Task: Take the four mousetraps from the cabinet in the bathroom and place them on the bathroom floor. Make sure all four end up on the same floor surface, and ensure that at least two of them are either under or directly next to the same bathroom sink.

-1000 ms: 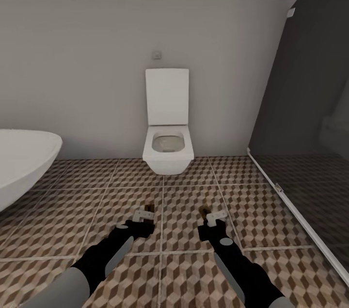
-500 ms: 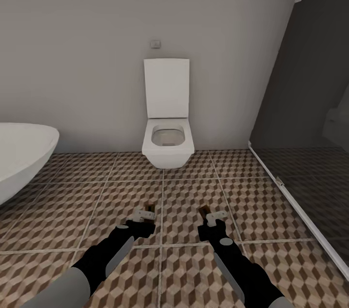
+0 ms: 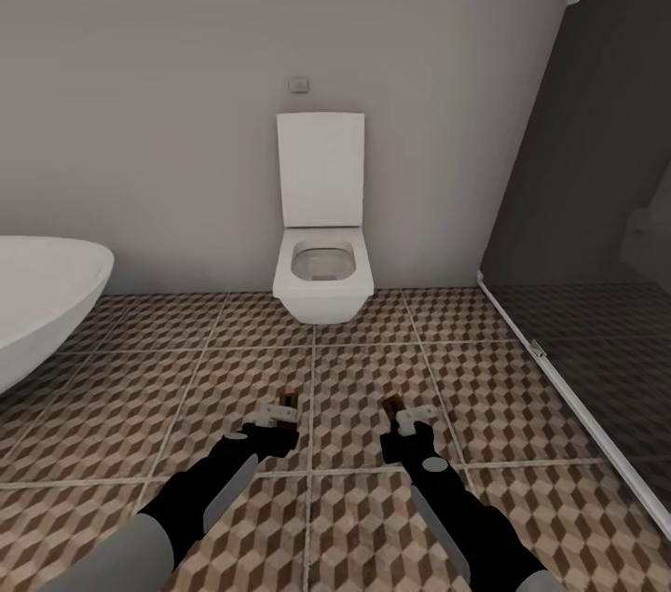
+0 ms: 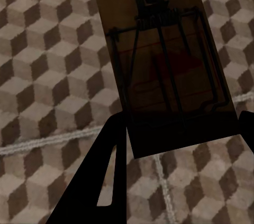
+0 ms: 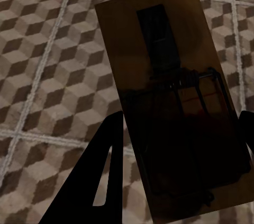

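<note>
Since a second ago the head camera has tilted down, so the wall fills more of the picture and the toilet sits higher in it; over the last half second nothing has shifted, and both arms hang where they were. The bathroom floor (image 3: 233, 368) spreads across the lower half, large square tiles printed with brown, beige and white cubes, split by pale grout lines. A plain grey wall closes the back. At 3 o'clock stands the dark shower stall (image 3: 596, 228) behind a thin white sill. At 9 o'clock curves the smooth white rim of the bathtub (image 3: 37, 303). The boxy white toilet (image 3: 322, 270) hangs at 12 o'clock, lid raised, a small flush plate (image 3: 298, 85) above it. Low down, the left tool (image 3: 277, 415) at 7 o'clock pinches the near end of a mousetrap (image 4: 159, 60), a flat tan wooden board with black wire spring bar and red mark, held above the tiles. The right tool (image 3: 407, 415) at 5 o'clock grips a second mousetrap (image 5: 169, 97) likewise.
</note>
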Motion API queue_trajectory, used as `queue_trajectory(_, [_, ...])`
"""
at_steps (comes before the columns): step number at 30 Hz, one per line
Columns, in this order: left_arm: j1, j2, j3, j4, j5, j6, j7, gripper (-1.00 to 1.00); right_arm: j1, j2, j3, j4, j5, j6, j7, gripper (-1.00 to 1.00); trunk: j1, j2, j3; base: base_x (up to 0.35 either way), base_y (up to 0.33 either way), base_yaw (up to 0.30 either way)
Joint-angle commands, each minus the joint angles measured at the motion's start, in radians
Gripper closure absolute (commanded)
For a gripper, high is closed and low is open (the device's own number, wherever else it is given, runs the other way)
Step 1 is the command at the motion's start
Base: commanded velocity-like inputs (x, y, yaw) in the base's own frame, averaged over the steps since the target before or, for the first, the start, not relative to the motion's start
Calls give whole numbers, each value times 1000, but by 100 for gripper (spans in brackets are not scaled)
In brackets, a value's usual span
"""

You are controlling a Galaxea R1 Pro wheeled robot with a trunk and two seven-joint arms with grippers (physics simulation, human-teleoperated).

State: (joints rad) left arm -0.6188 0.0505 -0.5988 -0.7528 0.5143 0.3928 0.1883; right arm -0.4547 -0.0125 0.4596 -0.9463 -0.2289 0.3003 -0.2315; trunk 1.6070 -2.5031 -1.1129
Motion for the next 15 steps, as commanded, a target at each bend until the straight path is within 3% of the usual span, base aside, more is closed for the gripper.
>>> queue_trajectory(1, [-1, 2, -6, -2, 9, 3, 10, 100, -1, -1, 5, -2, -10, 3, -11, 100, 0, 0, -1, 0, 0, 0])
queue_trajectory(12, [-1, 1, -6, -2, 9, 3, 10, 100, -1, -1, 5, -2, -10, 3, -11, 100, 5, -3, -43, 0, 0, 0])
queue_trajectory(15, [-1, 1, -7, -3, 9, 2, 10, 100, -1, -1, 5, -2, -9, 3, -11, 100, 5, -3, -43, 0, 0, 0])
